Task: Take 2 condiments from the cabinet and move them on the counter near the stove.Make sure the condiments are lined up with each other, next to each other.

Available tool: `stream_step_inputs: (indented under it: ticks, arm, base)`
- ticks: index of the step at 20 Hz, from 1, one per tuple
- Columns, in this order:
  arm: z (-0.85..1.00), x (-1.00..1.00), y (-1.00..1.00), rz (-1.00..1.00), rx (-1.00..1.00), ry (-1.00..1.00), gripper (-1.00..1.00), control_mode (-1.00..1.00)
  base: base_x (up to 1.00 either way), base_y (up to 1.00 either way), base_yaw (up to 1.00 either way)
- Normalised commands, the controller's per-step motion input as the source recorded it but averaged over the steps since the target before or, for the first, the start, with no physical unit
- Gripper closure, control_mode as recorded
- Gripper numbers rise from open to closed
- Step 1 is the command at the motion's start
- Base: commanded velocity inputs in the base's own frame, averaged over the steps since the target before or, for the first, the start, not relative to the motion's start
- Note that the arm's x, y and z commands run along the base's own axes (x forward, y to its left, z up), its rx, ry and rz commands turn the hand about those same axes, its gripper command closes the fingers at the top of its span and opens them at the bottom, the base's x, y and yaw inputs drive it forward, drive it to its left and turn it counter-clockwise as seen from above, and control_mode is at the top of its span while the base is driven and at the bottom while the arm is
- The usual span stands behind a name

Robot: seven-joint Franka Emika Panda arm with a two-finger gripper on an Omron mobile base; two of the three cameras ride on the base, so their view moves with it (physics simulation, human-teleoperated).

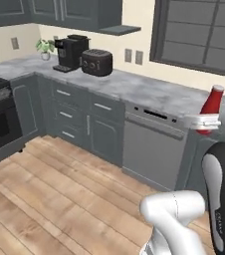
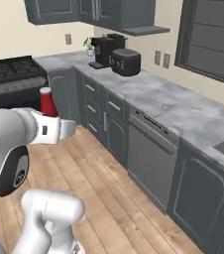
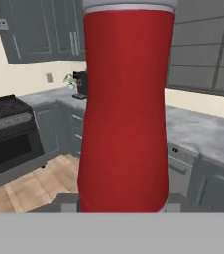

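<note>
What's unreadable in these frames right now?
- Fingertips: in the hand view the red bottle covers them, so the contact is not visible.
- Bottle cap: cut off by the hand view's top edge.
- Stove: cut off by the left edge of both base views.
- Coffee machine: half hidden behind the bottle.

The white arm is bent up from the base, and its dark joints are seen close to the cameras. The forearm is held out level above the floor. The tool (image 1: 205, 121) is closed around the red bottle (image 1: 211, 105), near its bottom end. The bottle is held with a slight tilt, and its 2 sides are pressed by the fingers.
</note>
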Motion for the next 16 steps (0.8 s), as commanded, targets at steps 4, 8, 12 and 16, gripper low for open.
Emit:
stream_step_inputs:
  ticks: [4,8,12,16]
  arm:
    - [0.0,0.0,0.0,0.0,0.0,0.0,1.0,1.0]
    - [0.0,0.0,0.0,0.0,0.0,0.0,1.0,1.0]
    - [0.0,0.0,0.0,0.0,0.0,0.0,1.0,1.0]
    - [0.0,0.0,0.0,0.0,0.0,0.0,1.0,1.0]
  base:
    - [0.73,0.52,0.45]
    - [0.61,0.64,0.24]
    - [0.56,0.72,0.27]
    - [0.62,0.44,0.36]
